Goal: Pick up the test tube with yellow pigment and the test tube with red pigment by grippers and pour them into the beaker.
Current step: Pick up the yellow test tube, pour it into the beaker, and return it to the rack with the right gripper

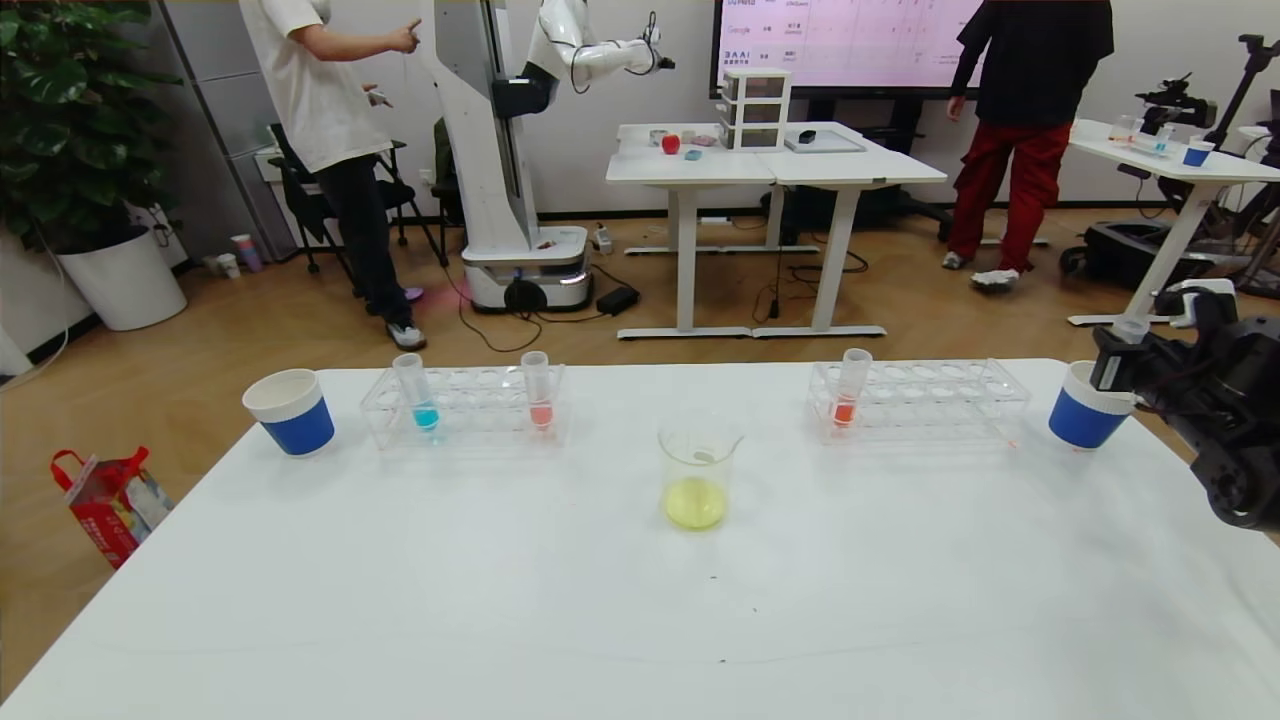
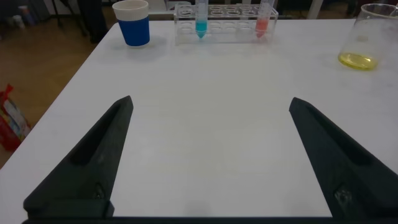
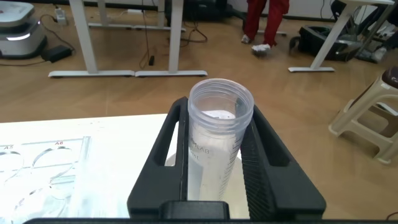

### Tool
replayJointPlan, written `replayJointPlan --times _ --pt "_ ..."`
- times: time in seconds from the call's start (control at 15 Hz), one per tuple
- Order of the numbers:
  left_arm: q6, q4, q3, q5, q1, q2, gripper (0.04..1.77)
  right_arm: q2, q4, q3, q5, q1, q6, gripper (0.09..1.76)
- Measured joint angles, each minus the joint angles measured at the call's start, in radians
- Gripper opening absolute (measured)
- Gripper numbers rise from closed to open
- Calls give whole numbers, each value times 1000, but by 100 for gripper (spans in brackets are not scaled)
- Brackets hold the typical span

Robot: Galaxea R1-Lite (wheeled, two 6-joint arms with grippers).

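White matte worktop [image 1: 560,600] carrying glassware and two clear acrylic racks. At centre stands the beaker [image 1: 698,475], a clear cylindrical vessel with a pouring lip, holding a shallow layer of yellow-green liquid. The left rack [image 1: 465,405] holds two slim transparent tubes upright: one with cyan liquid [image 1: 417,392] and the test tube with red pigment [image 1: 538,390], whose rounded bottom shows pale salmon-red. The right rack [image 1: 920,400] holds one tube of deeper orange-red liquid [image 1: 850,388] at its left end. Two blue-sleeved, white-rimmed paper cups flank the racks: the left cup [image 1: 290,411] near the worktop's left edge, the right cup [image 1: 1085,408] near its right edge.

The right hand [image 1: 1125,365], black and angular, is at the far right, directly over the right cup, closed on a clear tube [image 1: 1131,328] whose open top shows above the fingers. The right wrist view alone shows this grip closely: the tube [image 3: 217,143], ribbed at its open mouth and printed with graduations, sits upright between two flat black fingers [image 3: 171,155]; its contents cannot be told there.

The left hand [image 2: 208,162] lies outside the head view; only the left wrist view shows it, fingers spread wide and empty above bare worktop, well short of the left rack [image 2: 227,25], the left cup [image 2: 134,22] and the beaker [image 2: 367,37].
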Motion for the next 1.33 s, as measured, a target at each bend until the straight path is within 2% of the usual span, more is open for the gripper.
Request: replayJointPlan --times 0.07,0.13,0.2,0.27,0.33,0.67,0.93,1.13,1.33 --pt "0 0 0 0 0 0 175 3 -3 3 1 2 0 62" --pt "0 0 0 0 0 0 175 5 -14 5 2 3 0 91" --pt "0 0 0 0 0 0 175 8 -25 6 1 3 -1 132" --pt "0 0 0 0 0 0 175 9 -27 8 -1 2 -1 160" --pt "0 0 0 0 0 0 175 11 -27 9 -1 2 -1 174" --pt "0 0 0 0 0 0 175 -6 -42 12 -2 26 0 174" --pt "0 0 0 0 0 0 175 -106 -18 36 -10 140 0 174" --pt "0 0 0 0 0 0 175 -230 16 108 -34 244 2 174" --pt "0 0 0 0 0 0 175 -389 17 228 -48 307 4 174"
